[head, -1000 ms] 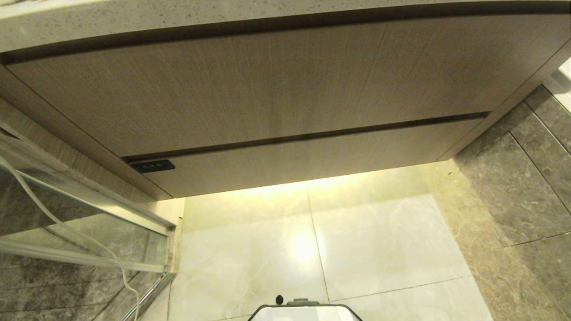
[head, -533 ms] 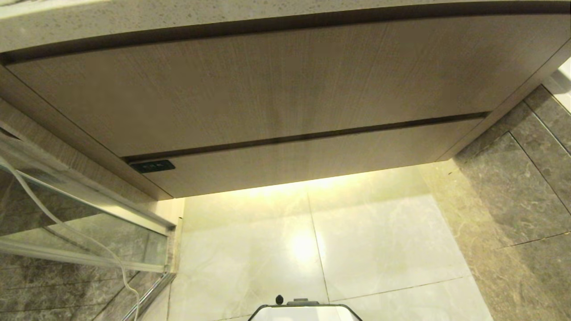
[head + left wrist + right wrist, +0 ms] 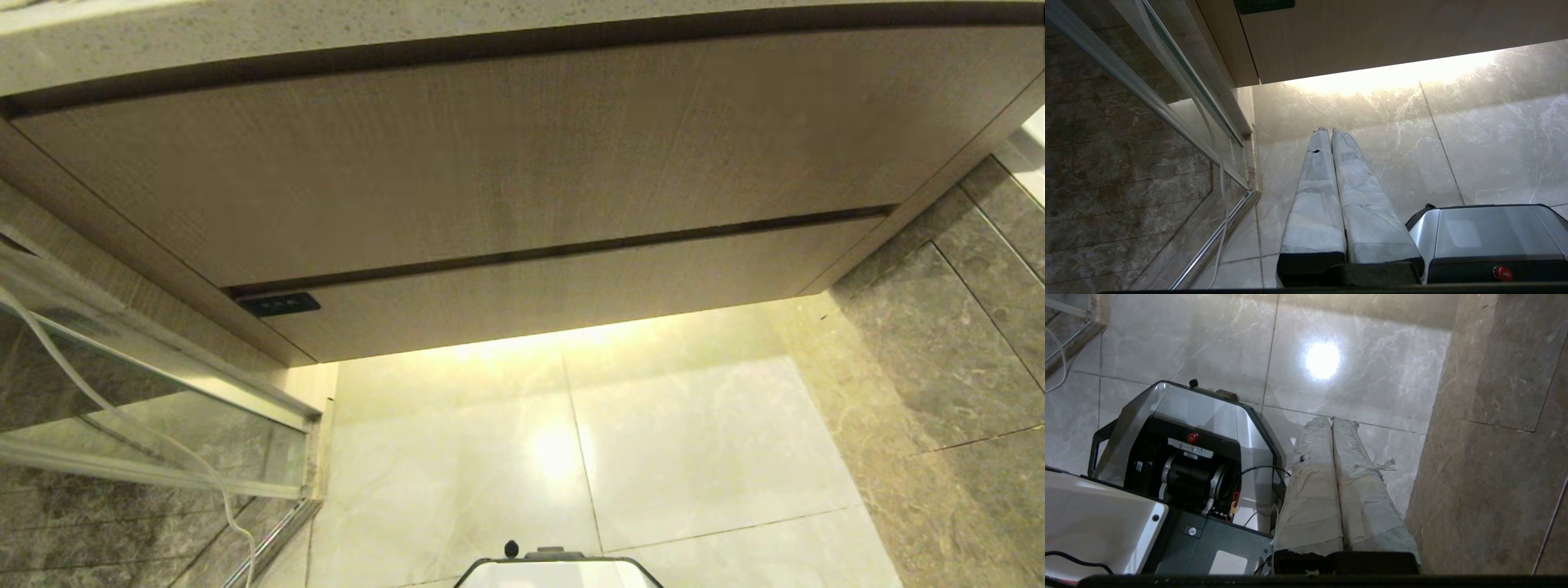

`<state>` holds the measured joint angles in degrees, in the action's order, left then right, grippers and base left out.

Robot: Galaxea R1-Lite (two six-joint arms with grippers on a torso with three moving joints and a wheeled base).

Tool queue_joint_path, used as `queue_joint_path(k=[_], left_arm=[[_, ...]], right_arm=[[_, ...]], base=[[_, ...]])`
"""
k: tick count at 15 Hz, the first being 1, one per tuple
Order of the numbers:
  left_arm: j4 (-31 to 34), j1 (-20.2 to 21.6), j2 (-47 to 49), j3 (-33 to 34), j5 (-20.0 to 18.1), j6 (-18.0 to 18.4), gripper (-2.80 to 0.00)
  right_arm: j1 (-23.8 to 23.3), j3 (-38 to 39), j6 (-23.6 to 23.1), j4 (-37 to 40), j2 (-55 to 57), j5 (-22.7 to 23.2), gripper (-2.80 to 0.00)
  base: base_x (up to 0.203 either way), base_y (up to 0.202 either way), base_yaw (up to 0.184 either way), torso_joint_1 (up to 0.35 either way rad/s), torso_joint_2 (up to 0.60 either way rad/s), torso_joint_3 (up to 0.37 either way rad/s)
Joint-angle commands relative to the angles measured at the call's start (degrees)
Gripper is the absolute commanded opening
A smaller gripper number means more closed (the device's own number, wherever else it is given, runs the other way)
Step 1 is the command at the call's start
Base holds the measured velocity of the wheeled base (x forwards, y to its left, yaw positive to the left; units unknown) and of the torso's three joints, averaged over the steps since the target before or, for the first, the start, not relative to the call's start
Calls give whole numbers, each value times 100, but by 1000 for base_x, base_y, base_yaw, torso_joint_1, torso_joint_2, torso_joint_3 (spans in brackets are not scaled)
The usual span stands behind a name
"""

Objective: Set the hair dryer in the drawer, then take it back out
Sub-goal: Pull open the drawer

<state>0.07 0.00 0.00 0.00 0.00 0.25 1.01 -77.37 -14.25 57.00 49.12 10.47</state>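
Note:
The drawer (image 3: pixel 555 294) is the low wood-grain front under the vanity, pushed in flush, with a small black label (image 3: pixel 279 305) at its left corner. The same label (image 3: pixel 1265 5) and drawer front (image 3: pixel 1392 36) show in the left wrist view. The hair dryer is out of view. My left gripper (image 3: pixel 1329 130) hangs shut and empty over the pale floor tiles, beside my base. My right gripper (image 3: pixel 1332 418) is also shut and empty, pointing down at the floor next to my base (image 3: pixel 1188 457). Neither arm shows in the head view.
A taller wood-grain panel (image 3: pixel 490 155) sits above the drawer, under a speckled stone countertop (image 3: pixel 245 33). A glass shower partition (image 3: pixel 147 408) with a grey cord (image 3: pixel 188 457) stands at left. A dark stone wall (image 3: pixel 939 367) closes the right side.

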Motion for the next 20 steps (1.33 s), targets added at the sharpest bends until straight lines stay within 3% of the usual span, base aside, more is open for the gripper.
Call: queue_joint_path(k=[1,11,12,18,20], left_arm=[[1,0,0,9,0,1,-280],[1,0,0,9,0,1,-280],[1,0,0,9,0,1,-280],[1,0,0,7,0,1,-280],[1,0,0,9,0,1,-280]], right_arm=[[4,64,-51,56,19,16,-280],[136,539,-411,22,362,52,-280],[158,622,-529,-75,453,51,0],[597,813,-891,-613,1175,-10,0],[711,753,-1499,-745,1477,-326,0]], base=[[0,0,0,0,0,0],[0,0,0,0,0,0],[0,0,0,0,0,0],[0,0,0,0,0,0],[0,0,0,0,0,0]])
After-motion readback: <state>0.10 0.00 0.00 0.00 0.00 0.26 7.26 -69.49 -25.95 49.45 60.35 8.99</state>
